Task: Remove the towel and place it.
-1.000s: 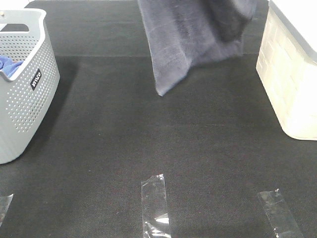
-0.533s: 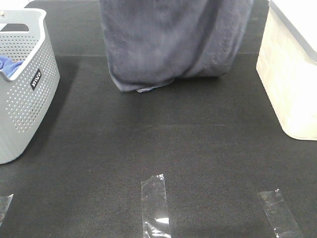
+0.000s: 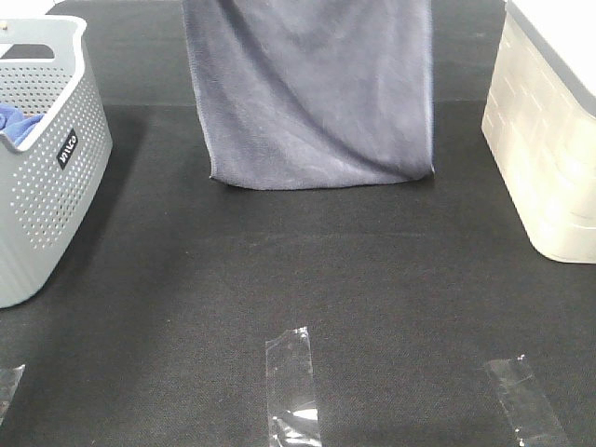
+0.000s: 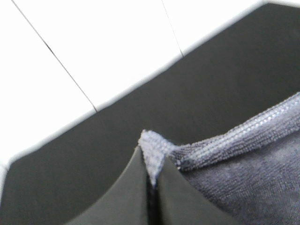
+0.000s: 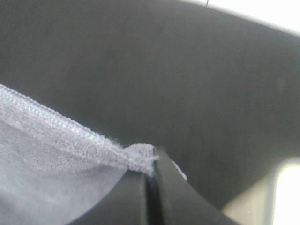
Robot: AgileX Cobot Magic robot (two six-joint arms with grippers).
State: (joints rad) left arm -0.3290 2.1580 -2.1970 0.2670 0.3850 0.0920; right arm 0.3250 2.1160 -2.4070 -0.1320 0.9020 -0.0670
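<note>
Your left gripper (image 4: pixel 152 180) is pinched shut on one top corner of the big grey-purple fluffy towel (image 3: pixel 312 93); your right gripper (image 5: pixel 151 180) is pinched shut on the other top corner; each has only a little bit of the hem.

The towel hangs flat and wide between them, over the far middle of the black table mat (image 3: pixel 298 279), between the grey plastic basket with holes (image 3: pixel 47 186) and the cream box (image 3: pixel 545 168); its bottom edge is low by the mat, but you cannot tell if it touches.

To lay it down well, I think you should lower both corners at the same speed; hold them level and apart so no folds come; don't pull hard, or a corner may slip out.
</note>
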